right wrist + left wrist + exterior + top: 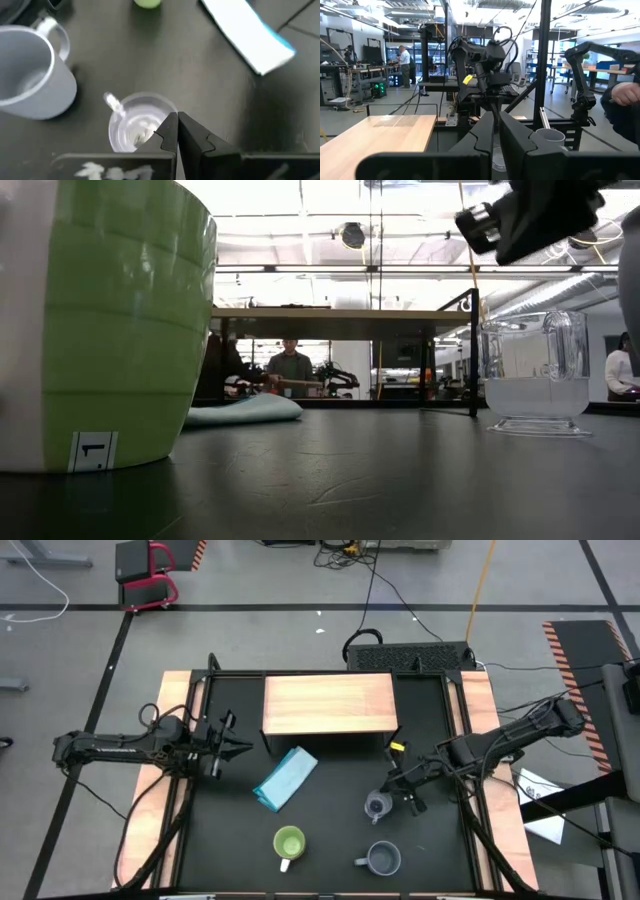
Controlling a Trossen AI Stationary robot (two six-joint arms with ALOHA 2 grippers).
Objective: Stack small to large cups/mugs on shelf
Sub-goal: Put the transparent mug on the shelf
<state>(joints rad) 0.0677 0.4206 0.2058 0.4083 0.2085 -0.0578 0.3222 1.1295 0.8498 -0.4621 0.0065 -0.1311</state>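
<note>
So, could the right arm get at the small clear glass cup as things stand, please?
Probably yes: the right gripper hangs shut just above the small clear glass cup, nothing between; it must open first.

A lime-green mug (105,320) loomed near on the left of the dark tabletop (380,480). A clear glass cup (537,372) stood upright to the right. A light blue cloth (245,411) lay farther back, below the shelf (340,322). A person (291,366) sat far behind.
</note>
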